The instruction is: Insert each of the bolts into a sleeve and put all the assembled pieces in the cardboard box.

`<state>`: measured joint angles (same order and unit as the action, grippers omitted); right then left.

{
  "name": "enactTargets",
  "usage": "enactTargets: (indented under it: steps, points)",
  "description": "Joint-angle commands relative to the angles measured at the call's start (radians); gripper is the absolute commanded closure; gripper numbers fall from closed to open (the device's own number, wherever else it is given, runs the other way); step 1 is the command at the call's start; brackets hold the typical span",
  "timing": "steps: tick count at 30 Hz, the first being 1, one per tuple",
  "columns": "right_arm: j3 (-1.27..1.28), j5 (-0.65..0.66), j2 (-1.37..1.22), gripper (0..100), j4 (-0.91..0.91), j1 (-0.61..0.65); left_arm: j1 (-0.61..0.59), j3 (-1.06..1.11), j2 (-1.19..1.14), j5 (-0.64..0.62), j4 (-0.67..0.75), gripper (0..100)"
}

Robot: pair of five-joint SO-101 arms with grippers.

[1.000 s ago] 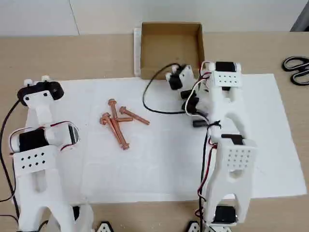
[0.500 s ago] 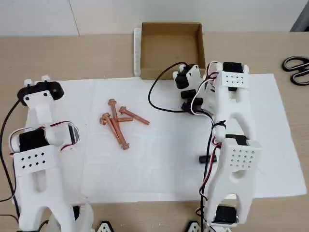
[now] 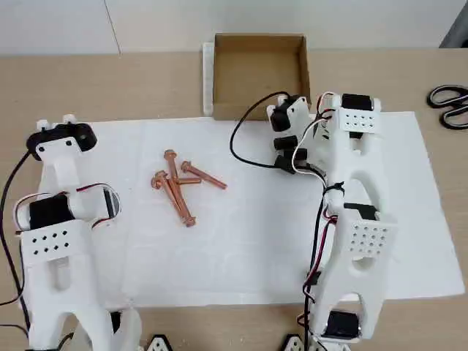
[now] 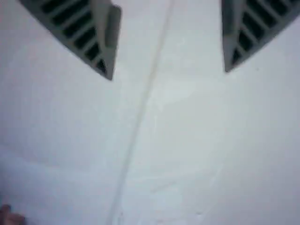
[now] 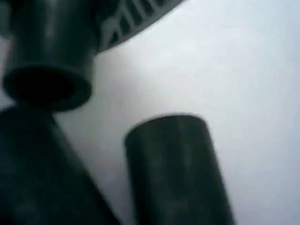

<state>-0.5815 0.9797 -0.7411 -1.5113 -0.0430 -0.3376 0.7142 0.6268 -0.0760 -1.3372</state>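
Several copper bolts (image 3: 179,184) lie in a loose heap on the white paper (image 3: 241,241), left of the middle. The cardboard box (image 3: 257,64) stands open at the back. My right gripper (image 3: 289,121) hangs low over the paper just in front of the box, shut on a black sleeve (image 5: 47,61) whose open end shows beside its finger (image 5: 131,18). Another black sleeve (image 5: 173,164) lies on the paper close by, with dark sleeves (image 3: 285,142) under the gripper. At the paper's left edge my left gripper (image 4: 166,42) is open over bare paper.
Scissors (image 3: 450,102) lie at the far right on the wooden table (image 3: 110,80). A black cable (image 3: 245,150) loops over the paper beside the right arm. Bare paper stretches between the bolts and the right arm.
My right gripper has moved right and a little toward the box. The sleeve that lay beside the right arm's base has rolled toward the front and is now partly hidden. The left arm and the bolts have not moved.
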Motion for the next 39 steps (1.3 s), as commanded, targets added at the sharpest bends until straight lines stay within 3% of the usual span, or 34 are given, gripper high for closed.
enactTargets:
  steps: [1, 20, 39]
  points:
    - [-0.012, -0.055, 0.015, 96.8, -0.008, -0.008, -0.002, -0.002, 0.005, -0.008, 0.018, 85]
    - [-0.012, -0.276, 0.180, 96.8, -0.114, 0.005, -0.002, -0.002, 0.005, -0.008, 0.018, 85]
    - [0.129, -0.773, 0.205, 96.8, -0.225, 0.030, -0.002, 0.041, 0.003, -0.005, 0.041, 85]
